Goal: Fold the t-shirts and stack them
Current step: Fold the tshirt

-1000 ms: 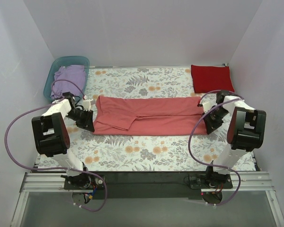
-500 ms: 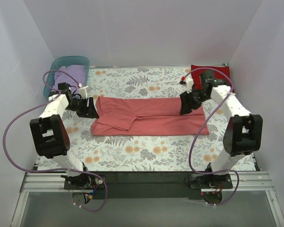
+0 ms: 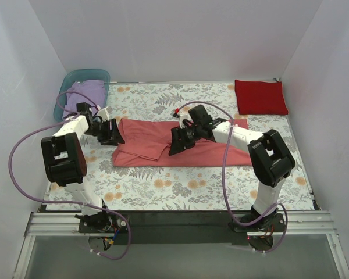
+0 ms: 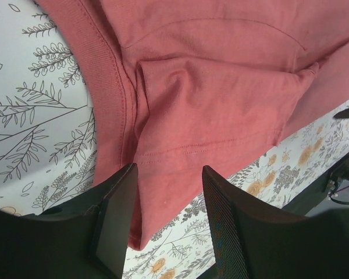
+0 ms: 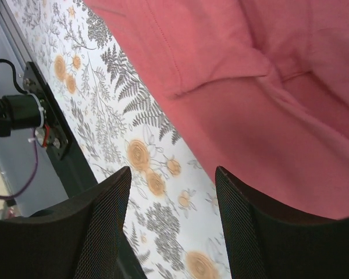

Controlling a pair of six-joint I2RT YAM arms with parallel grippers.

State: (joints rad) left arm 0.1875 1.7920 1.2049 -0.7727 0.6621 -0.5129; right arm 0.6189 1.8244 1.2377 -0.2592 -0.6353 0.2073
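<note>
we find the red shirt folded, the pink shirt half folded, the purple shirt lying in the tub, nothing stacked, left pincer and right pincer gaping empty.

Middle t-shirt on the cloth, second t-shirt in tub far-left, third t-shirt far-right.

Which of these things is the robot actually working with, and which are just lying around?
For the job: salmon-pink t-shirt; folded deep red t-shirt; lavender t-shirt.
Just lying about: teal plastic tub; white floral-print cloth.
</note>
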